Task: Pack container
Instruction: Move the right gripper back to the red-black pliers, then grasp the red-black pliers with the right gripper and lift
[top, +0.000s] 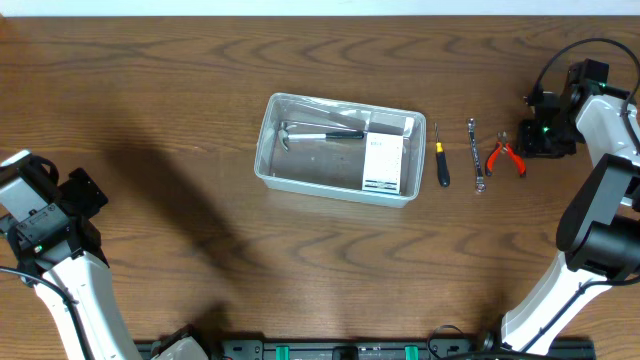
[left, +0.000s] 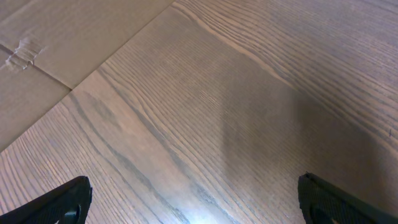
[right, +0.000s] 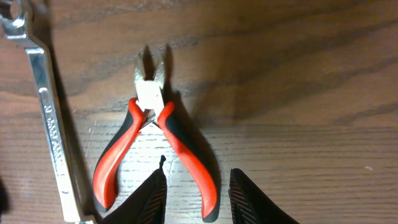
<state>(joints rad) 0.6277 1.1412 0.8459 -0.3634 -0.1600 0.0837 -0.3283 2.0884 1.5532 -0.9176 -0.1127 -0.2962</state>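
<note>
Right gripper (right: 199, 186): the jaws stand apart over the table (top: 200, 250), one finger either side of a single red-and-black handle of the pliers (right: 151, 98). A sliver of wood shows on both sides of that handle, so I record the gripper as released and holding nothing.

The pliers lie flat, nose pointing away from the wrist. Just beside them lies a bright wrench (right: 53, 118), and further along the same row a black-handled screwdriver (top: 441, 165). All three are outside the bin.

Left gripper (left: 193, 186): the fingers are spread wide over bare wood with nothing between them. It is parked well apart from the work.

The container (top: 268, 160) sits near the table's centre, between the two arms, with the tool row off its right end. Inside it are a hammer-like tool (top: 320, 133) along the far wall and a white box (top: 385, 158) at the right end. Bare floor remains at the front left.

Handling, in my judgement:
- The container looks light, with thin, smooth walls.
- It could skid or flex if a tool knocks it.
- If it must be steadied, I would take it by the rim on a long side, not by a wall.
- The pliers are rigid steel with rubbery grips that should hold well.
- Taken by one handle alone, the other may swing on the pivot.
- A hold nearer the joint seems safer.
</note>
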